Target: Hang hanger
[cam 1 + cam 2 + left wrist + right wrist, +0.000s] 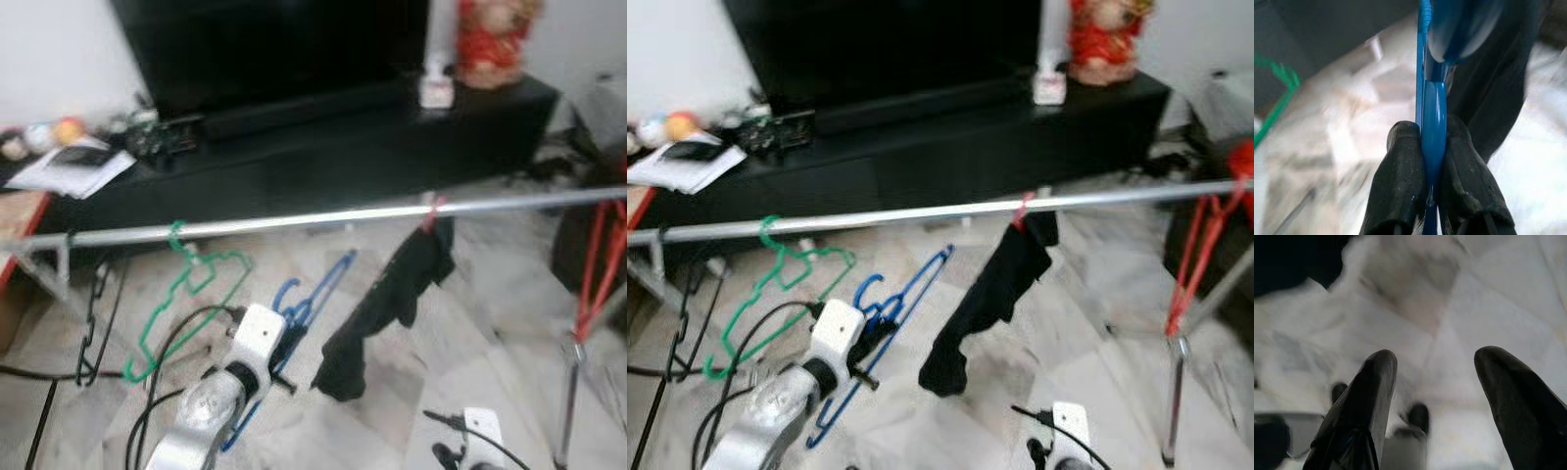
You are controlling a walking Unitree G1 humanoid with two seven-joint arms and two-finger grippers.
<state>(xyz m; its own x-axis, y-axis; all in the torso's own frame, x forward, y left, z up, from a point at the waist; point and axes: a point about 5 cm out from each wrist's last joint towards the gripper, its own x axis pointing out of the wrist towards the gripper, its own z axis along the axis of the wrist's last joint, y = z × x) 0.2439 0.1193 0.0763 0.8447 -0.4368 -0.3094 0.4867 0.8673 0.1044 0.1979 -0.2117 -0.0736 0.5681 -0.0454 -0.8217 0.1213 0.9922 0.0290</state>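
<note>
A blue hanger point(312, 294) is showing beside a green hanger point(186, 294) under the silver rail point(294, 221); a black garment point(387, 299) is drooping (hung on a red hanger point(430, 213)) over pale marbled floor point(470, 352).

Head eyes look down on the rail point(323, 217); wrist cameras face floor closely.

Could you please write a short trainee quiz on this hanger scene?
1. True or false: the green hanger hangs on the silver rail.
2. What does the left gripper hold? A) blue hanger B) black garment C) cable
3. Fill in: the right gripper's jaws are ____.

Key: 1 true; 2 A; 3 open.
</note>
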